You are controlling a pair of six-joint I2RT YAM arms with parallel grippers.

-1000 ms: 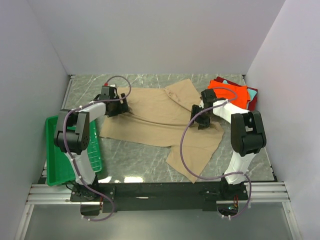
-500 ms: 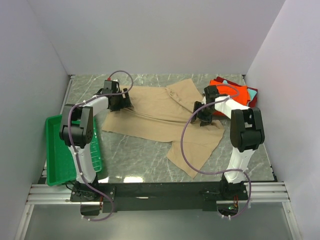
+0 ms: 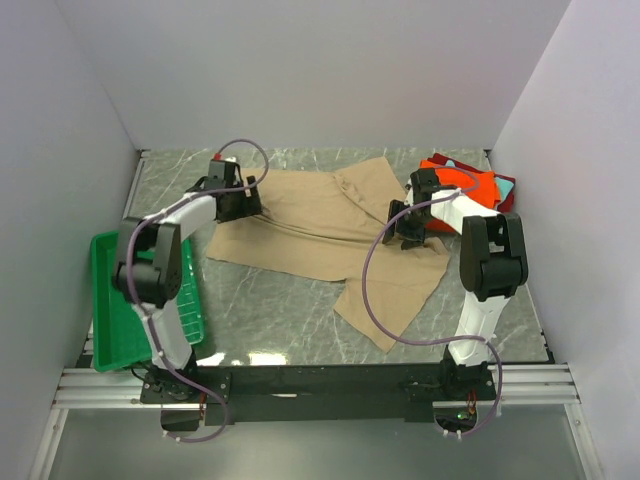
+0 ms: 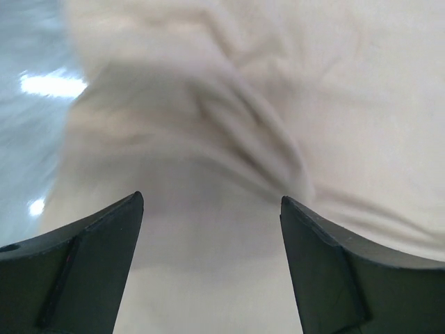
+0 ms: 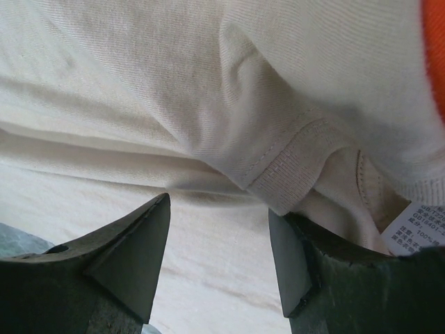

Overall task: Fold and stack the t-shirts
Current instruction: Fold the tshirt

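The large tan t-shirt (image 3: 320, 235) lies spread and wrinkled across the middle of the table. My left gripper (image 3: 240, 205) is open over its left edge, and the left wrist view shows the fingers (image 4: 104, 236) wide apart above blurred tan cloth (image 4: 229, 125). My right gripper (image 3: 408, 228) is open over the shirt's right side near the ribbed collar (image 5: 299, 167) and a white label (image 5: 417, 233). Folded orange (image 3: 465, 183), dark red (image 3: 508, 203) and teal (image 3: 503, 182) shirts are stacked at the back right.
A green plastic tray (image 3: 120, 320) sits at the table's left front edge. White walls close in the left, back and right. Bare marble tabletop (image 3: 270, 315) shows in front of the tan shirt. An orange edge (image 5: 434, 56) shows in the right wrist view.
Both grippers have moved a little toward the back of the table. The tan shirt's left edge and front flap have shifted slightly back with them.
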